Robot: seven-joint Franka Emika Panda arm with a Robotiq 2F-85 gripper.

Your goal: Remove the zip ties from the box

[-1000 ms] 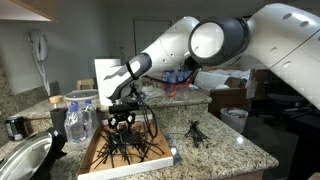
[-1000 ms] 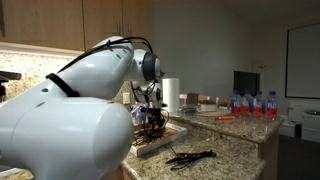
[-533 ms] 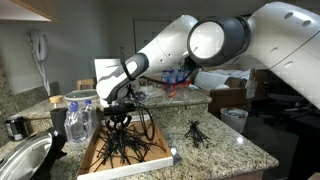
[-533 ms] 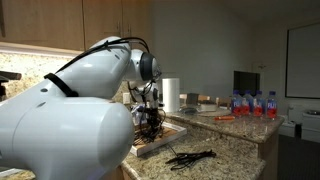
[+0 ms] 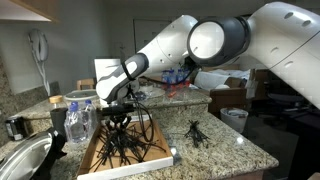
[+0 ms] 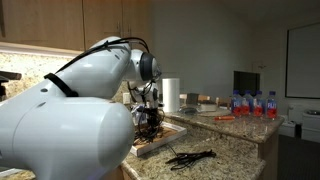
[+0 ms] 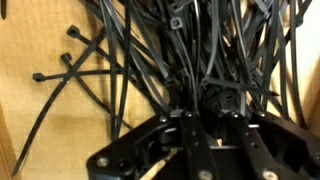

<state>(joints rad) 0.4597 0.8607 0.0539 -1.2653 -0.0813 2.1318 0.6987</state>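
Note:
A shallow wooden box (image 5: 163,153) on the granite counter holds a tangle of black zip ties (image 5: 122,150). My gripper (image 5: 120,122) reaches down into that tangle. In the wrist view the gripper (image 7: 205,112) has its two black fingers drawn close together on a bundle of zip ties (image 7: 190,50) that fan upward over the box floor (image 7: 40,110). The box (image 6: 160,141) and the gripper (image 6: 152,121) also show in an exterior view, partly behind the arm. A small heap of zip ties (image 5: 195,132) lies on the counter beside the box, and this heap of zip ties (image 6: 190,156) shows in both exterior views.
Two clear plastic bottles stand right beside the box, with a metal bowl (image 5: 20,160) nearer the counter's end. A paper towel roll (image 6: 171,95) and water bottles (image 6: 250,103) stand further off. The robot's own arm blocks much of an exterior view.
The gripper has stayed at about the same depth in the box and its fingers have shut on the zip ties. The heap on the counter has not moved.

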